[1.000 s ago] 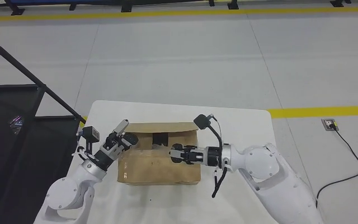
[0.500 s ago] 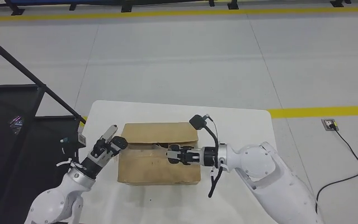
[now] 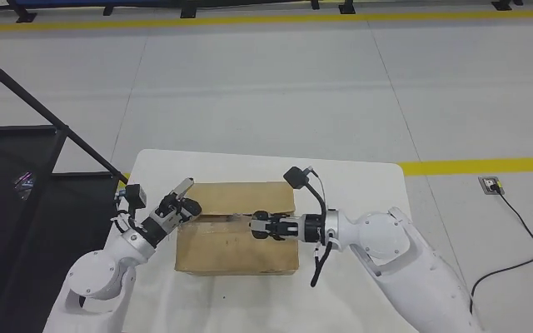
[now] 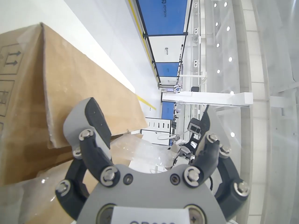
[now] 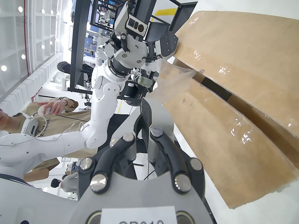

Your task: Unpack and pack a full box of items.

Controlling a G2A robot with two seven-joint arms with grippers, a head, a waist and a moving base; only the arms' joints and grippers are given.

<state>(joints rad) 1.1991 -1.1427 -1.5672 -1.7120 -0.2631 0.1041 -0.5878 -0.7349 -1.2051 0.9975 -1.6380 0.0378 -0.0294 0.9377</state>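
Observation:
A brown cardboard box point(image 3: 237, 241) stands in the middle of the white table point(image 3: 350, 179), its two top flaps folded down with a thin dark gap point(image 5: 217, 89) between them. My left gripper point(image 3: 185, 204) is open at the box's left end, one pad against the far flap point(image 4: 70, 82). Its fingers point(image 4: 95, 117) stand wide apart with nothing between them. My right gripper point(image 3: 260, 225) sits low over the seam, shut. A clear film point(image 5: 172, 80) lies on the near flap and reaches toward its tip; whether it is pinched I cannot tell.
A black frame point(image 3: 33, 108) and dark cloth stand off the table's left side. Bare table runs along the front edge point(image 3: 250, 300) and to the right of the box. A cable point(image 3: 321, 266) hangs from my right arm.
The far flap has come down, closing the dark opening seen earlier. My left gripper drew back from the box's left end, then returned to the flap. The right gripper shifted slightly toward the seam.

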